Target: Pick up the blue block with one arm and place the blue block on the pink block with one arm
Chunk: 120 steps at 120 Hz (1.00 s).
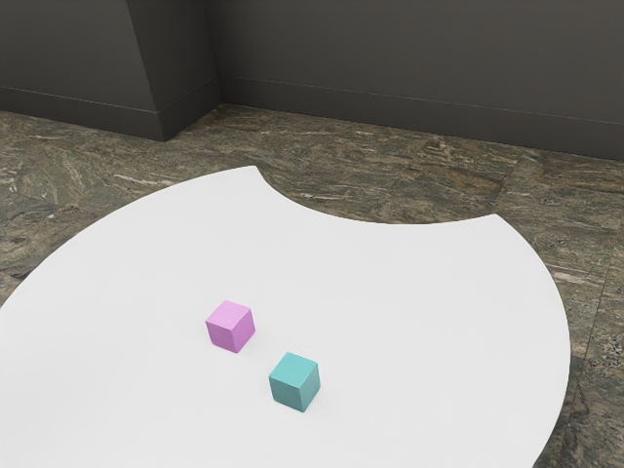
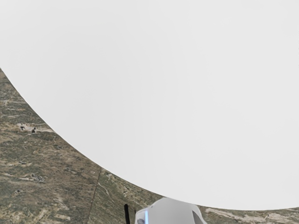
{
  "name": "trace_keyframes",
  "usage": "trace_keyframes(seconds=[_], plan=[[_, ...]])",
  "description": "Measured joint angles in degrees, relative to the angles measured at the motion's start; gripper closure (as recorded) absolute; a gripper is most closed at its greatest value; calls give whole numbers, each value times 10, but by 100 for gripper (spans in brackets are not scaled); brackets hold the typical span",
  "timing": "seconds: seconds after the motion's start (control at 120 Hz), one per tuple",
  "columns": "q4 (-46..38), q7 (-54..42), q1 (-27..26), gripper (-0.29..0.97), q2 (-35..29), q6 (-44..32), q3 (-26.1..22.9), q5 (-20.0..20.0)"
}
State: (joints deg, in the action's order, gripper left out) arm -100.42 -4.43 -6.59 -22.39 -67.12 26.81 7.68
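Side view: pink block [image 1: 230, 326] and blue block [image 1: 294, 380] sit near, apart, on the counter [image 1: 419, 312]. Wrist view: counter edge, stone floor [image 2: 42, 186]. I cannot tell my jaws' state.

White desk [image 1: 409, 292], rounded edge, curved notch on far side. Dark marbled stone floor [image 1: 390, 156] all around. Dark grey walls [image 1: 409, 49] behind, one corner jutting forward.

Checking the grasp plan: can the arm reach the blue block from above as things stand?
Probably yes. The blue block stands on the white table with a gap to the pink block. Its top and sides are uncovered, so a descent from above looks unobstructed.
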Motion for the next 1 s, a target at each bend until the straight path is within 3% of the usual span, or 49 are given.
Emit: trace_keyframes(seconds=[0.175, 0.242, 0.3, 0.383, 0.492, 0.567, 0.7, 0.783, 1.0], plan=[[25, -12, 0, 0, 0, -60, -7, 3], [165, -15, 0, 0, 1, -50, -85, 1], [203, -13, 0, 0, 18, -46, -183, -2], [115, -5, -1, 0, 36, -76, -260, -15], [-79, 13, -1, 0, 40, -167, -294, -35], [-162, 26, -1, 0, 45, -227, -303, -45], [-239, 56, -1, 0, 72, -348, -345, -64], [-268, 76, -1, 0, 95, -436, -359, -109], [-290, 123, 2, 0, 185, -641, -369, -168]])
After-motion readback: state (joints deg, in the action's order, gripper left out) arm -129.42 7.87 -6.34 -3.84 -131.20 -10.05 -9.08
